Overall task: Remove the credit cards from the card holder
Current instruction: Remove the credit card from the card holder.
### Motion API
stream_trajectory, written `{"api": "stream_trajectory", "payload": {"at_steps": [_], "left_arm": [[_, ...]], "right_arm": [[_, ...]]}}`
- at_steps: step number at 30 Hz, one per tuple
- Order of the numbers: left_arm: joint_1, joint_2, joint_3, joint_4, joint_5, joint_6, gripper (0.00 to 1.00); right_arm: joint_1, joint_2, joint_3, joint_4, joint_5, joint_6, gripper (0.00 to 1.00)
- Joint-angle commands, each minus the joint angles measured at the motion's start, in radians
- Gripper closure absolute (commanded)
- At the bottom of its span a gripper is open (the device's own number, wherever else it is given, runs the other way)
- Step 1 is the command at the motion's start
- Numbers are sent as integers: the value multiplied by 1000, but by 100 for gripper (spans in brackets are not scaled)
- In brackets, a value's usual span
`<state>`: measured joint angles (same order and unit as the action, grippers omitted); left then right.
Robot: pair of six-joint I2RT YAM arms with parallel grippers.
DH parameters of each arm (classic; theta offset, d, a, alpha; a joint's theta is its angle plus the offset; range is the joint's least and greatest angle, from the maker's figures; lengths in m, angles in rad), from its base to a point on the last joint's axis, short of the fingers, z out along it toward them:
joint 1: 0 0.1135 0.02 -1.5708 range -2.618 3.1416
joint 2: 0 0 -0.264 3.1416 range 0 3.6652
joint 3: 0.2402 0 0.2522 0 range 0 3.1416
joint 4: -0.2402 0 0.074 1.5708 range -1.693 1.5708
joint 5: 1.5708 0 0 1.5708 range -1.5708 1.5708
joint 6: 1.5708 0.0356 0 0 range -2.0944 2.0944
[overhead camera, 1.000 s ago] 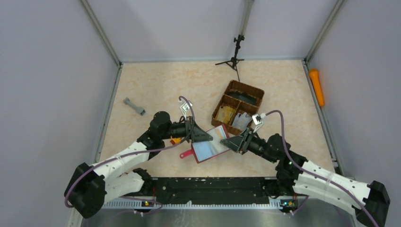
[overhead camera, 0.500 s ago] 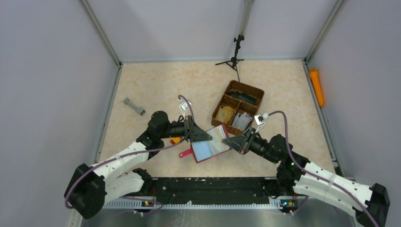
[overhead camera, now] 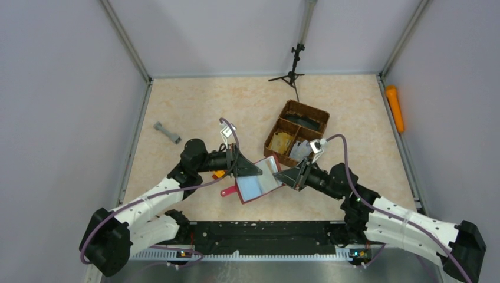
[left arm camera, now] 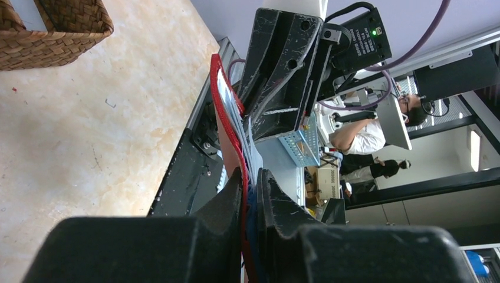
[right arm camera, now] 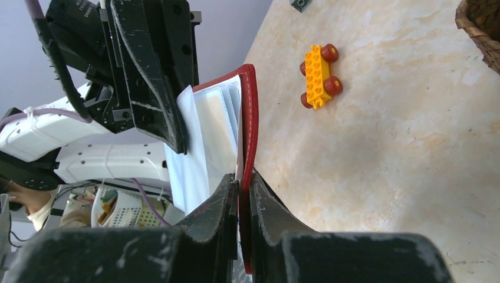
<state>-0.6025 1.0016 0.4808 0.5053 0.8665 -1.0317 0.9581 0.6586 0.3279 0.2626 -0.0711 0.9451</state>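
**Fig.** Beige marbled surface (overhead camera: 236, 106) enclosed by pale grey walls (overhead camera: 71, 88) with metal corner posts. A black tripod (overhead camera: 293, 71) stands at the back. Right of centre sits a brown wicker basket (overhead camera: 308, 112), with a tan card (overhead camera: 282, 141) and a grey card (overhead camera: 302, 150) in its near compartments. A grey dumbbell-shaped piece (overhead camera: 167, 132) lies at left, an orange cylinder (overhead camera: 395, 108) by the right wall, and an orange toy block (right arm camera: 319, 75) beside the left arm. The red card holder (overhead camera: 256, 183) is near the front centre, opened, pale lining up. Its long axis runs from near left to far right, and its tab points near left. The left tool (overhead camera: 253, 171) is clenched on its left cover, the right tool (overhead camera: 283, 176) on its right edge. It is held clear of the surface.
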Motion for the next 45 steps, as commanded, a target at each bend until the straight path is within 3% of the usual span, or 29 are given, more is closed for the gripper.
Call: {"api": "stream_trajectory", "payload": {"at_steps": [1,4,8,11,13,16,19,22,25,30,33,36,39,42,45], "left_arm": [[-30,4,18,135,6,-20,88],[-29,18,19,123,-2,-14,88],[-30,15,21,127,-2,-22,89],[-31,3,21,130,2,-23,89],[-32,-6,21,129,1,-25,88],[-31,-11,23,119,-2,-21,86],[-31,-10,33,69,-17,9,69],[-32,-23,47,-17,-59,53,39],[-31,-51,59,-125,-109,108,12],[-36,-63,72,-215,-165,159,2],[-52,-26,69,-182,-166,136,1],[-80,43,42,6,-121,40,4],[-102,100,51,91,-102,6,23],[-110,109,61,76,-115,15,42],[-117,100,80,-5,-148,55,44]], "right_arm": [[19,46,50,106,-146,3,89],[19,45,46,125,-166,11,81],[19,48,31,175,-198,29,62],[19,59,31,196,-220,36,57],[19,64,30,210,-228,39,61],[19,60,25,225,-228,41,79],[19,47,31,195,-204,27,92],[20,22,51,86,-135,2,100],[19,-1,71,-17,-41,-31,100],[20,-37,67,-121,118,-45,100],[19,-35,58,-99,119,-45,100],[19,-22,43,-44,87,-33,100],[19,-10,45,-52,90,-33,100],[19,-1,50,-79,103,-36,100],[19,6,33,-34,80,-31,94]]}}
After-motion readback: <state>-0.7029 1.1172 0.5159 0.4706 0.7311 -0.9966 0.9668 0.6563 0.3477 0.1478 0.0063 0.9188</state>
